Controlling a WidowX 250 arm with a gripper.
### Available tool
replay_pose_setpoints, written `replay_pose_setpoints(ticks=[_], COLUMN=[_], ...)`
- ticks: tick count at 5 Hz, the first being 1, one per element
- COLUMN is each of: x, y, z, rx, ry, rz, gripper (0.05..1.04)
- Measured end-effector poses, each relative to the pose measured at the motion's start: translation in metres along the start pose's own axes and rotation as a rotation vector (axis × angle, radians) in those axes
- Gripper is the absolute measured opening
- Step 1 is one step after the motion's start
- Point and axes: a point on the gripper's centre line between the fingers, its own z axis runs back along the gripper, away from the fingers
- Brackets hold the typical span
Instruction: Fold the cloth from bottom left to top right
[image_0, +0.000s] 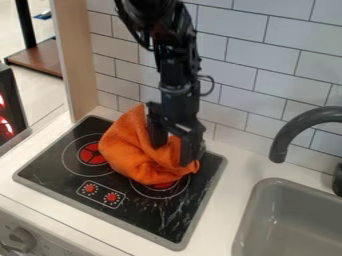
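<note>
The far side is closed off by the tiled wall (270, 62), in front of which the pale worktop (224, 200) is laid. The grey sink (300, 225) is let into it at the right, and the black cooktop (153, 217) at the left. The arm (175, 62) is held upright above the cooktop's far edge. The orange cloth (127, 150) is bunched in a loose mound on the far part of the cooktop, its near edge brought down over the right burner (163, 185) and the left burner (92, 154) partly overlapped by it. Its long axis is slanted from a raised peak at the far left to a thin tip by the right edge. The gripper (173, 154) is set over the right-hand part of the mound, so the greater part of the cloth is left to its left and towards the near edge. Its fingers are parted, with cloth bulged between them. For the fold, the lower-left margin would seem to be what must be caught and carried to the far right; if the fingers were closed here, only the middle folds might be pinched and the heap merely dragged
</note>
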Motion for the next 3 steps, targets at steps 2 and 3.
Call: replay_pose_setpoints(ticks=[2, 3], x=[-0.003, -0.007], y=[-0.004, -0.004], z=[0.055, 0.069], rx=[0.037, 0.049], ry=[-0.109, -0.129], rz=[-0.043, -0.071], gripper=[0.999, 0.999])
